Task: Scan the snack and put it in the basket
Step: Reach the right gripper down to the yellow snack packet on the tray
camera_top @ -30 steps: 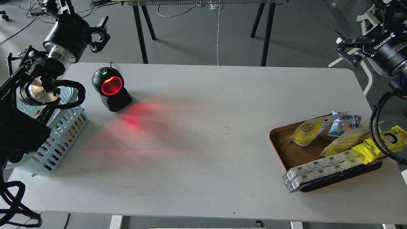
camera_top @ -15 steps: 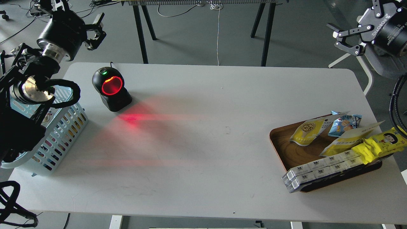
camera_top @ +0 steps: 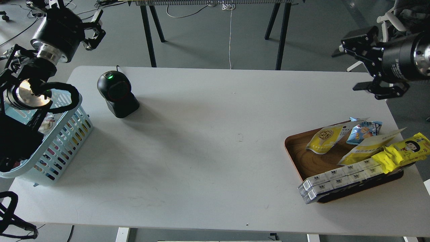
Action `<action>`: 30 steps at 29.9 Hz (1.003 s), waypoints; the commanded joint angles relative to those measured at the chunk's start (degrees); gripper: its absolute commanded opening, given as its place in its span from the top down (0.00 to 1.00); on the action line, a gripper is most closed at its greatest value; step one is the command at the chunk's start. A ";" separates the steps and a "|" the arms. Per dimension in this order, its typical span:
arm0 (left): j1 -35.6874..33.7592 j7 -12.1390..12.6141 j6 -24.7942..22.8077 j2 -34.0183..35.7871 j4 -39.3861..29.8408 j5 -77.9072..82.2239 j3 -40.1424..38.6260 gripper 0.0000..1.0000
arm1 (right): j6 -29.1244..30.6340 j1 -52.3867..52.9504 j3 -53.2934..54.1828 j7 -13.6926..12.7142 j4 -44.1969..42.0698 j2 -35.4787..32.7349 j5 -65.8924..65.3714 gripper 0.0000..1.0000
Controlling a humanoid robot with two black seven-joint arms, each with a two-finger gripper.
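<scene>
Lifting further toward the far left corner than half a second ago, the left gripper (camera_top: 93,28) hangs beyond the tabletop (camera_top: 208,141) edge with its jaws apart and nothing between them. Below its arm, the light blue basket (camera_top: 63,141) sits at the left edge, more of its rim exposed than before; coloured packets show through the lattice. Just right of it, the black barcode scanner (camera_top: 117,94) has gone dark: its red ring and the red glow on the tabletop are gone, and only a small green light shows on top.

Across a wide bare stretch, the brown wooden tray (camera_top: 302,158) holds the snack (camera_top: 325,137), a flat yellow pouch with a white top end, a picture of round beige balls and dark text rows, lying tilted in the tray's far left part. Beside it are a small blue packet (camera_top: 364,130), a second yellow pouch (camera_top: 368,148), a yellow wrapper with a cartoon face (camera_top: 403,150) and long white boxes (camera_top: 339,179).

The right gripper (camera_top: 364,64) has swung down and inward above the far right corner, jaws apart, well apart from the snack.
</scene>
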 commanded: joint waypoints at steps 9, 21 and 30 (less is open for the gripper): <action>0.12 0.00 -0.07 0.42 -0.08 0.00 0.01 0.00 | -10.54 -2.38 -2.82 -0.99 5.32 -0.30 5.35 0.01; 0.12 0.09 0.01 -0.11 -0.17 0.00 0.27 0.00 | -22.14 -18.19 8.42 -0.99 4.35 0.32 5.88 0.20; 0.12 0.09 0.01 -0.11 -0.43 0.00 0.36 0.00 | -25.31 -28.93 16.52 -0.99 4.26 1.63 5.88 0.51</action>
